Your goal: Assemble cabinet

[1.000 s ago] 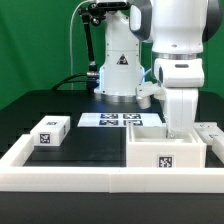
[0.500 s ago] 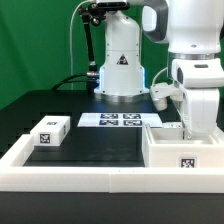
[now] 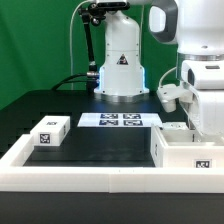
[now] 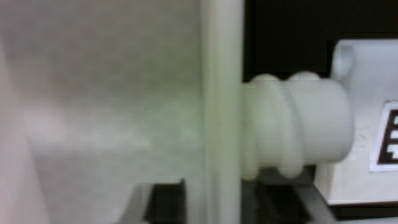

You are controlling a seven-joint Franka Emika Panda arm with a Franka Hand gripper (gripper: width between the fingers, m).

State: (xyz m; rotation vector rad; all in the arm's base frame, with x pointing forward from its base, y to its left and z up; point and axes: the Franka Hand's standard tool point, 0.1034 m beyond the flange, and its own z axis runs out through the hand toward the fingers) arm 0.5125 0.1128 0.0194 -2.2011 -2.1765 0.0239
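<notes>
The white box-shaped cabinet (image 3: 186, 152) stands at the exterior view's right, against the front border, with a marker tag on its front face. My gripper (image 3: 203, 128) reaches down over its back wall. In the wrist view that thin white wall (image 4: 221, 90) runs between the gripper's (image 4: 221, 205) dark fingers (image 4: 164, 205). A narrow gap shows on each side, so the jaws stand slightly open and hold nothing. A ribbed white round part (image 4: 294, 125) lies just beyond the wall, beside a tagged white piece (image 4: 377, 120).
A small white tagged block (image 3: 50, 131) lies at the exterior view's left. The marker board (image 3: 120, 120) lies at the back centre in front of the robot base (image 3: 120, 65). The low white border frame (image 3: 70, 172) runs along the front and part of the sides of the work area. Another white piece (image 3: 174, 128) sits behind the cabinet.
The arm and the cabinet have slid together toward the exterior view's right. The jaws, shut on the wall before, have now parted a little.
</notes>
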